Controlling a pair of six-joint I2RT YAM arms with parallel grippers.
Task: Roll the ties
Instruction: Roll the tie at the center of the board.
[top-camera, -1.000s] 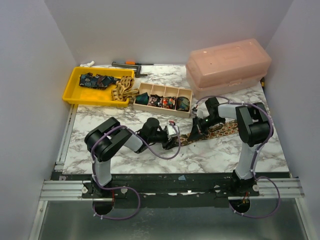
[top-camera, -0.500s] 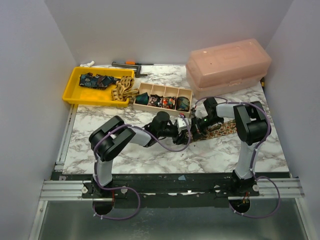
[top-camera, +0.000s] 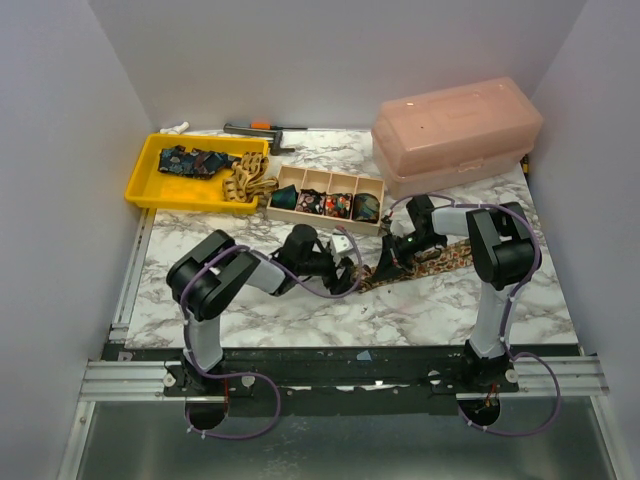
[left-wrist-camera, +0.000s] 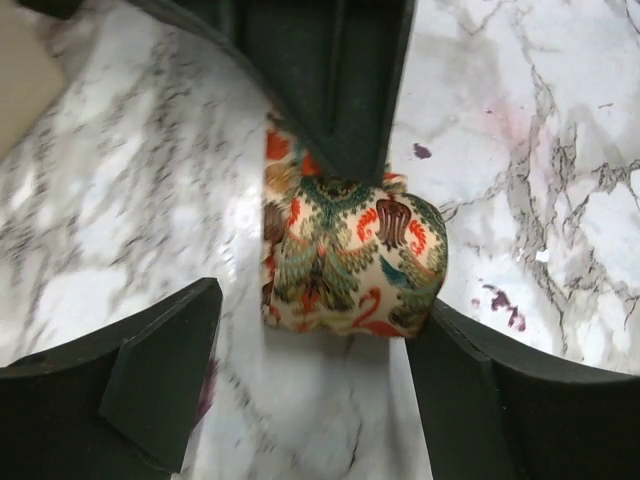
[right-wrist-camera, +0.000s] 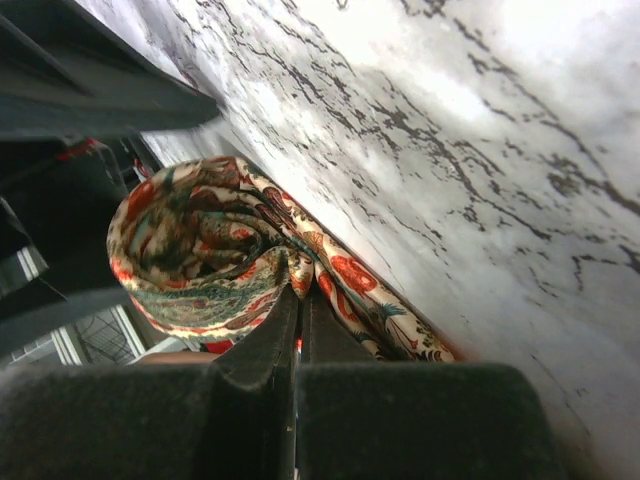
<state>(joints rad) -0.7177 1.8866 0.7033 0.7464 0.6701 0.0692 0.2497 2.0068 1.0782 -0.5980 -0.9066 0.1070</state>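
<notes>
A cream tie with a red and green bird pattern (top-camera: 430, 262) lies on the marble table, its left end wound into a coil (left-wrist-camera: 350, 255). My right gripper (top-camera: 388, 258) is shut on the cloth at the coil (right-wrist-camera: 200, 250), and the flat strip (right-wrist-camera: 375, 300) runs back under its fingers. My left gripper (top-camera: 345, 263) is open, its jaws either side of the coil, the right finger (left-wrist-camera: 500, 400) touching the coil's edge. The right gripper's fingers (left-wrist-camera: 330, 80) show above the coil. A dark blue tie (top-camera: 195, 160) and a tan tie (top-camera: 245, 180) lie unrolled in the yellow tray.
The yellow tray (top-camera: 150, 195) stands at the back left. A wooden divided box (top-camera: 290, 210) holding rolled ties sits behind the grippers. A pink lidded box (top-camera: 455, 130) stands at the back right. A tool (top-camera: 255, 127) lies by the back wall.
My left gripper pushed right up to the coil, then drew back a little to the left. My right gripper stayed shut on the tie in place.
</notes>
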